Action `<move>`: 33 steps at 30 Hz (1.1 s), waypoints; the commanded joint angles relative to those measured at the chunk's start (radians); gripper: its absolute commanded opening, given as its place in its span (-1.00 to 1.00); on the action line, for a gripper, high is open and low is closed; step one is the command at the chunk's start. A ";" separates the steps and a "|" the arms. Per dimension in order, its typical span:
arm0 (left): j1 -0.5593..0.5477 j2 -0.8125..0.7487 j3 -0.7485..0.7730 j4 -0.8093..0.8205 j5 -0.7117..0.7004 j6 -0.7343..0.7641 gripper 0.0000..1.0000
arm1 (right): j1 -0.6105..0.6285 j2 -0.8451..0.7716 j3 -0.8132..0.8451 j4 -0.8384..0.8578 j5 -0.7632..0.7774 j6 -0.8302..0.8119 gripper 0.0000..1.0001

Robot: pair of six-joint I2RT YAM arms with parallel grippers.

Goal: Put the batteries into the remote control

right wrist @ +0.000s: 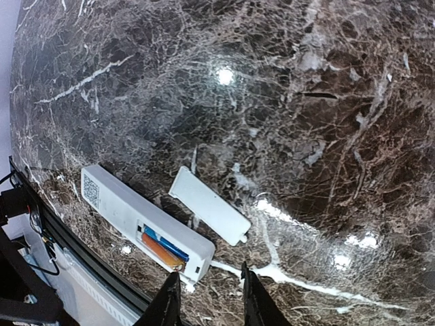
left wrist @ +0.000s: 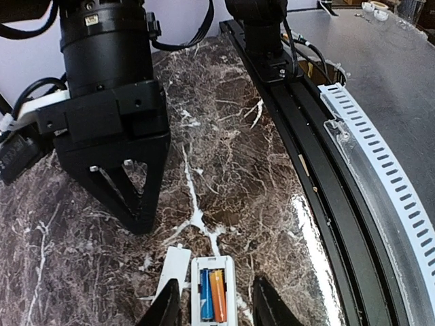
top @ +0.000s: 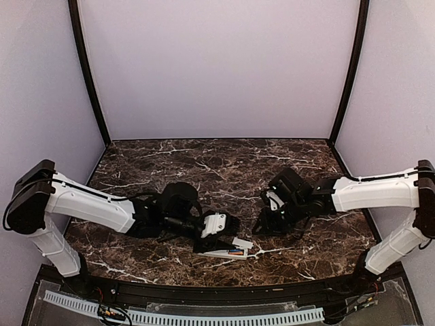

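The white remote control [right wrist: 129,212] lies back up near the table's front edge, with its dark sticker [right wrist: 92,192] at one end. The blue battery [left wrist: 206,295] and the orange-red battery [left wrist: 217,297] lie side by side in its open recess. My left gripper [left wrist: 216,307] is open, its fingers held above the remote [left wrist: 213,270] without touching it. My right gripper [right wrist: 209,302] is open and empty, just off the remote's battery end. In the top view the remote [top: 228,252] lies below the left gripper [top: 219,236], with the right gripper [top: 268,224] to its right.
The loose white battery cover [right wrist: 207,205] lies flat on the marble beside the remote; it also shows in the left wrist view [left wrist: 170,272]. A black rail [left wrist: 319,190] and a white slotted strip [left wrist: 380,170] run along the table's front edge.
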 commanded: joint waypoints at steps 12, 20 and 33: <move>-0.072 0.240 0.227 -0.210 -0.144 -0.035 -0.58 | -0.013 -0.016 -0.150 0.201 -0.009 -0.044 -0.42; -0.072 0.292 0.254 -0.250 -0.168 -0.025 -0.58 | -0.013 -0.003 -0.179 0.246 -0.022 -0.051 -0.42; -0.079 0.308 0.252 -0.273 -0.203 -0.001 -0.64 | -0.014 0.026 -0.186 0.276 -0.049 -0.060 -0.42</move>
